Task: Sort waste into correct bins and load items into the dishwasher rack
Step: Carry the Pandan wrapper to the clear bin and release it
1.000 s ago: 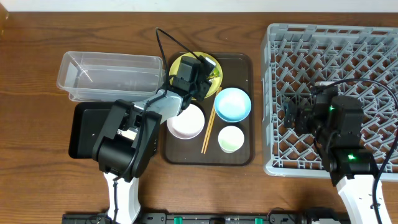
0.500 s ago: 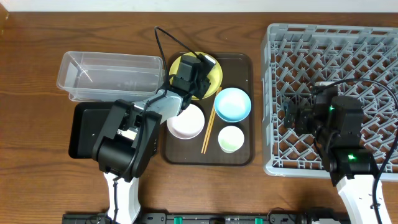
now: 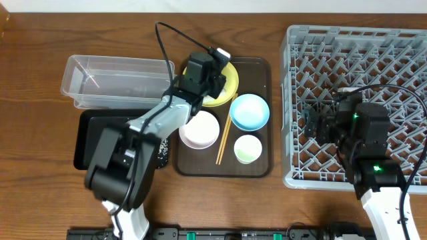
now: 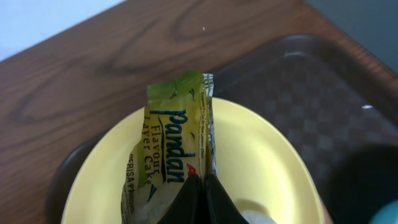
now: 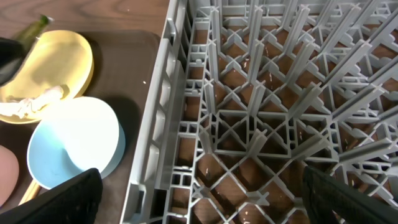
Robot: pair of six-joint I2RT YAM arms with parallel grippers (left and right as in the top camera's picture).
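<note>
My left gripper (image 3: 208, 77) (image 4: 202, 182) is shut on the green-and-yellow snack wrapper (image 4: 174, 140) and holds it upright over the yellow plate (image 3: 229, 85) (image 4: 267, 162). The wrapper is hidden under the gripper in the overhead view. A crumpled white scrap lies on the plate. The light blue bowl (image 3: 249, 111), white bowl (image 3: 200, 131), pale green cup (image 3: 247, 149) and chopsticks (image 3: 223, 137) are on the brown tray. My right gripper (image 3: 312, 125) (image 5: 202, 199) is open and empty over the grey rack (image 3: 360, 40) (image 5: 249, 124).
The clear tub (image 3: 117, 79) stands left of the brown tray (image 3: 257, 73), with the black tray (image 3: 90, 137) in front of it, partly under my left arm. A cable arcs above the left wrist.
My left arm has risen and swung slightly left and back, with the wrapper in its gripper. The green wrapper edge seen on the plate before is now hidden. The right arm has not moved.
</note>
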